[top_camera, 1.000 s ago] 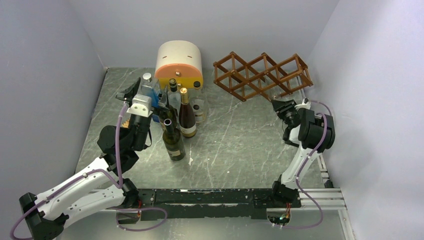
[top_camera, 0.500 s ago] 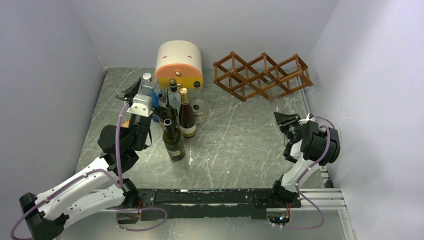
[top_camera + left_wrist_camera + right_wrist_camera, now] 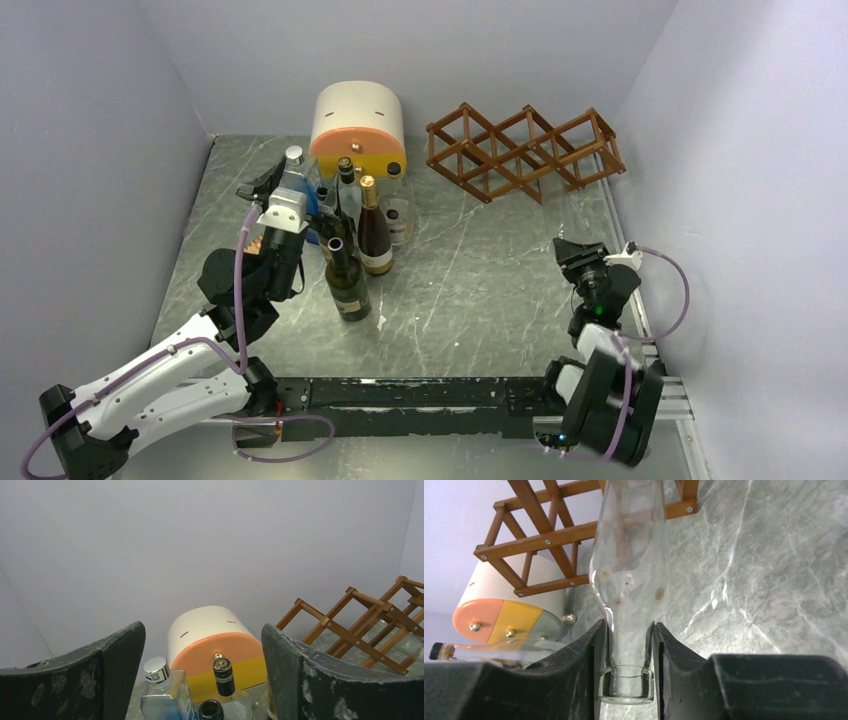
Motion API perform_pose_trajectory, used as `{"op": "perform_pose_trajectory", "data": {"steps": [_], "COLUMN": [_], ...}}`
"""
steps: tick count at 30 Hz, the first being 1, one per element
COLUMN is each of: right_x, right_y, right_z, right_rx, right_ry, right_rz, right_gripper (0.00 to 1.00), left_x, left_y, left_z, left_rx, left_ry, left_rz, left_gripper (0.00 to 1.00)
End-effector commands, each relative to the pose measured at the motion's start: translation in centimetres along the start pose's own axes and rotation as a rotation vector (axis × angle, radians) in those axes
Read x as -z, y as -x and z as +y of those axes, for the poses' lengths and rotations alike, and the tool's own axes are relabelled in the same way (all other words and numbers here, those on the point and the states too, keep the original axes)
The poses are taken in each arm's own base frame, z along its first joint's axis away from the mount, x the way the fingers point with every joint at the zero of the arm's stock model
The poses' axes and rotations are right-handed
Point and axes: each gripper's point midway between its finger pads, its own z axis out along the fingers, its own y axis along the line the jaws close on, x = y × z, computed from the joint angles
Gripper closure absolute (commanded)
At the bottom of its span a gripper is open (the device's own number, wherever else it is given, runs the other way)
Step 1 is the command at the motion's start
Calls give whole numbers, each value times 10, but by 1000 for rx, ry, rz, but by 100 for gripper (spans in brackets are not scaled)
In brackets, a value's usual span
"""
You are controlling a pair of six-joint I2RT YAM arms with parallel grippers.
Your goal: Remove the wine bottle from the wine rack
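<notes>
The reddish-brown wine rack (image 3: 525, 150) stands at the back right of the table; it also shows in the right wrist view (image 3: 549, 540) and the left wrist view (image 3: 370, 625). My right gripper (image 3: 570, 248) is shut on the neck of a clear glass wine bottle (image 3: 629, 575). In the right wrist view the gripper (image 3: 628, 627) holds the bottle with its body pointing toward the rack, out in front of the frame. My left gripper (image 3: 292, 188) hangs open over a cluster of bottles, and in the left wrist view the gripper (image 3: 202, 630) holds nothing.
A cream-and-orange rounded box (image 3: 358, 125) sits at the back centre. In front of it stand several bottles (image 3: 372, 230), among them a dark green one (image 3: 347, 280) and a square blue-tinted one (image 3: 165, 695). Walls close in the left, back and right.
My right arm has drawn back from the wine rack toward the near edge, rising a little, with the clear bottle in its grip. The left arm has not moved.
</notes>
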Motion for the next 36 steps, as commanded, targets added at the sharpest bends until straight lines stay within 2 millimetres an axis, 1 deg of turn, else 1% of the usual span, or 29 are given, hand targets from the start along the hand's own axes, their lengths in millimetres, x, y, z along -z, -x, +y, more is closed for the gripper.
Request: {"op": "perform_pose_trajectory", "data": {"steps": [1, 7, 10, 15, 19, 22, 27, 32, 34, 36], "right_x": [20, 41, 46, 49, 46, 43, 40, 44, 45, 50], "right_y": [8, 13, 15, 26, 26, 25, 12, -14, -27, -38], "right_z": [-13, -19, -16, 3, 17, 35, 66, 98, 101, 111], "right_rx": [54, 102, 144, 206, 222, 265, 393, 516, 557, 610], "right_ry": [-171, -314, -335, -322, -320, -310, -346, -328, -350, -338], "right_rz": [-7, 20, 54, 100, 192, 261, 405, 595, 697, 766], "right_gripper": [100, 100, 100, 100, 100, 100, 100, 100, 100, 100], "left_x": [-2, -3, -4, -5, -5, -6, -7, -6, -6, -7], "left_y": [8, 5, 4, 1, -1, -4, -9, -11, -9, -9], "left_z": [3, -1, -2, -3, -4, -4, -7, -8, -7, -8], "left_rx": [20, 29, 28, 21, 14, 6, -7, -12, -8, -7], "left_ry": [4, -6, -8, -9, -10, -4, -12, -16, -14, -18], "left_rz": [-21, -12, -7, 0, 2, 8, 18, 21, 20, 19], "left_gripper": [11, 11, 11, 11, 11, 11, 11, 11, 11, 11]}}
